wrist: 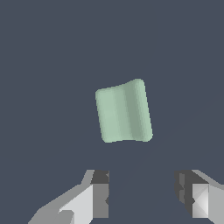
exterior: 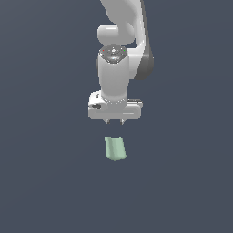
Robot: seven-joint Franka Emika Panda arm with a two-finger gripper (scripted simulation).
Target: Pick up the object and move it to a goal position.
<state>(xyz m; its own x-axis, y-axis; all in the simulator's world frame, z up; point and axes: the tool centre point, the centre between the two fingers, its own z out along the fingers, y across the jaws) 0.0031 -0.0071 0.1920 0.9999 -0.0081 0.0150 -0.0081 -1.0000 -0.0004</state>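
Observation:
The object [exterior: 115, 149] is a small pale mint-green block with one rounded side, lying on the dark grey surface. The wrist view shows the object [wrist: 124, 111] whole, ahead of the fingers and slightly turned. My white gripper [exterior: 114, 122] hangs just above and behind it in the exterior view, pointing down, apart from the block. Its two fingers [wrist: 99, 192] stand well apart with nothing between them, so the gripper [wrist: 142, 194] is open.
The plain dark grey surface [exterior: 45, 182] fills both views. The white arm [exterior: 123, 41] rises behind the gripper to the frame's top. No other things show.

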